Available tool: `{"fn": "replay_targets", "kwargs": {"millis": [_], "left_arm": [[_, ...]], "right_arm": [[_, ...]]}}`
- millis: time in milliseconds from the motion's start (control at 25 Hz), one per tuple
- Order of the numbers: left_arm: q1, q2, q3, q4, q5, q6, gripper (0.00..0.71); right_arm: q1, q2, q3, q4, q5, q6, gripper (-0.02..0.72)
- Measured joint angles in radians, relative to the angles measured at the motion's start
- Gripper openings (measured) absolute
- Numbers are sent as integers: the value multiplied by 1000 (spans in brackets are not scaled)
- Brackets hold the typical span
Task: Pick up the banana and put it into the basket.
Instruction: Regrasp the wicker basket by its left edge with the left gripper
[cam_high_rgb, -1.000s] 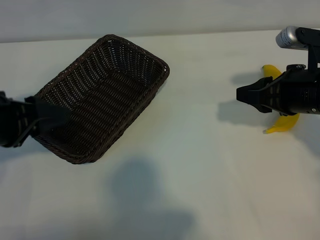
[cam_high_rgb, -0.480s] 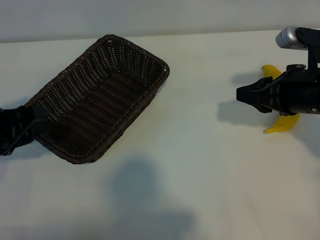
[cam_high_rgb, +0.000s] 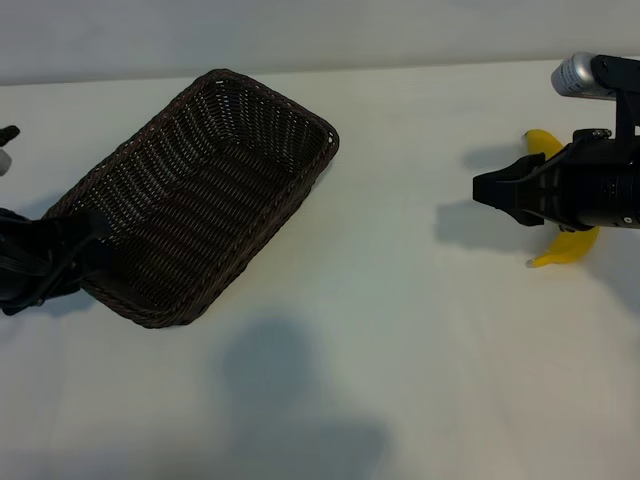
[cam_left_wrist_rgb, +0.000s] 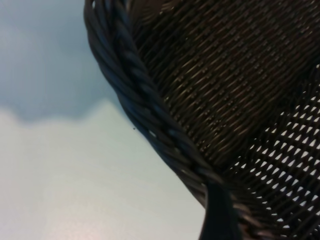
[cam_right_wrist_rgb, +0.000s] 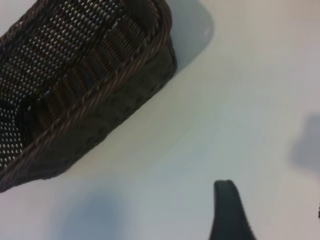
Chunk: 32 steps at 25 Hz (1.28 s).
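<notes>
At table's far right, banana (cam_high_rgb: 562, 248) mostly hidden behind my empty, part-open right gripper (cam_high_rgb: 478, 188); long axis unclear.

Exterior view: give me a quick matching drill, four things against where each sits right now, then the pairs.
Things:
1. banana
2. basket
3. left pincer
4. right pincer

Places:
A. at the basket's near-left corner, by the rim
B. hanging open over bare table, right of centre
C. lying on the table at far right, partly hidden behind the right arm
D. set diagonally on the left half of the table, nothing in it

Pairs: 1-C, 2-D, 3-A, 4-B
</notes>
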Motion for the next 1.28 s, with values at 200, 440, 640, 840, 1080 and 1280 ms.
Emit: {"fn": "replay_targets", "kwargs": {"millis": [200,440,640,840,1080,1280], "left_arm": [[0,10,0,0,3,-34,505],[0,10,0,0,19,-37,506],[0,10,0,0,26,-37,510],[0,10,0,4,55,-39,510],[0,10,0,82,78,-152,510],[0,10,0,202,74,-295,510]], "right_arm": [[0,0,0,0,0,-3,435],[0,0,0,0,0,-4,435],[0,0,0,0,0,-5,435],[0,0,0,0,0,-5,435],[0,0,0,0,0,-7,435],[0,0,0,0,0,-7,434]]}}
